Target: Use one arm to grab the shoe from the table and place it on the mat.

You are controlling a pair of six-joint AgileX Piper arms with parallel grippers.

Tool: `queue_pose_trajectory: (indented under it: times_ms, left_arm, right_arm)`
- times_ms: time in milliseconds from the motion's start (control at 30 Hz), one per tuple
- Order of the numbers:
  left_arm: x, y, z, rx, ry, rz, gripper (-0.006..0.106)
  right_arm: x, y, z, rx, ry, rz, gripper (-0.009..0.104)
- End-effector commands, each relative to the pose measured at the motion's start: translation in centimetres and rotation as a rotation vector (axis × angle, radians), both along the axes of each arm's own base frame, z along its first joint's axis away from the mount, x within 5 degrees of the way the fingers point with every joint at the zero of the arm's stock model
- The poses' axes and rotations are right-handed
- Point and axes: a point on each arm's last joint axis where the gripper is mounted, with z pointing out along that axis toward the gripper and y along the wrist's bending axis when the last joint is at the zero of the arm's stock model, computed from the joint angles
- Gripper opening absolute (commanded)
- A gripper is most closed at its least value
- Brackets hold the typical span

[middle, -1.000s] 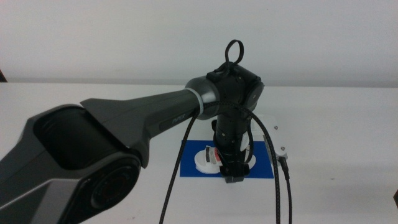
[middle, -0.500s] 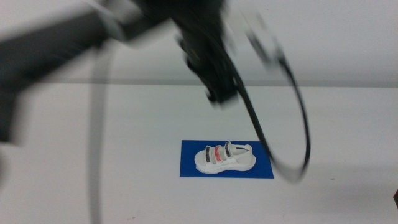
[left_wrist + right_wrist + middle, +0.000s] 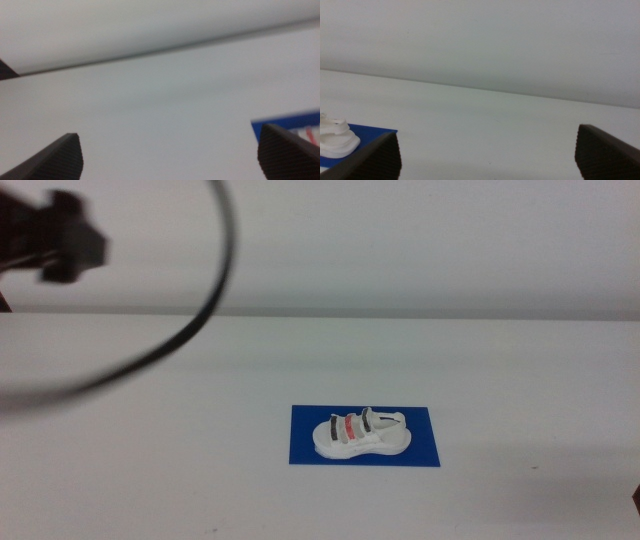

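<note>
The white shoe [image 3: 360, 435] with two dark straps and one red strap lies on its sole on the dark blue mat [image 3: 425, 452], on the white table [image 3: 150, 440]. My left gripper [image 3: 65, 248] is a blurred dark shape high at the far left of the middle view, far from the shoe. In the left wrist view its jaws [image 3: 170, 150] stand wide apart and empty, with a corner of the mat [image 3: 290, 122] at the edge. My right gripper [image 3: 487, 150] is open and empty; its view shows the shoe's end [image 3: 335, 141] on the mat [image 3: 367, 137].
A black cable [image 3: 190, 330] of the left arm arcs across the upper left of the middle view. A plain pale wall stands behind the table's far edge. The right arm is out of the middle view.
The left gripper let go of the shoe on the mat, rose, and swung away to the upper left. The shoe stays on the mat.
</note>
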Motion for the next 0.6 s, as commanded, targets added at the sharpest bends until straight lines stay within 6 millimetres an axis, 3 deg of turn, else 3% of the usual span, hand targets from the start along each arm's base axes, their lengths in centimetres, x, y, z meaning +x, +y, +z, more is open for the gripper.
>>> queue_pose_trajectory:
  times_ms: [0, 133, 233, 567]
  left_arm:
    - [-2.3, 0.9, -0.7, -0.082, -0.147, 0.048, 0.094]
    - [-6.0, 1.8, -2.2, -0.111, -0.361, 0.06, 0.094]
    - [-7.7, 2.0, -4.1, -0.154, -0.427, 0.065, 0.094]
    - [-10.2, 2.4, -11.5, -0.208, -0.549, 0.091, 0.094]
  right_arm:
    - [-0.1, 0.0, -1.2, -0.004, 0.0, 0.0, 0.093]
    - [-0.1, 0.0, -1.2, -0.004, 0.0, 0.0, 0.093]
    - [-0.1, 0.0, -1.2, -0.004, 0.0, 0.0, 0.093]
    - [-0.1, 0.0, -1.2, -0.004, 0.0, 0.0, 0.093]
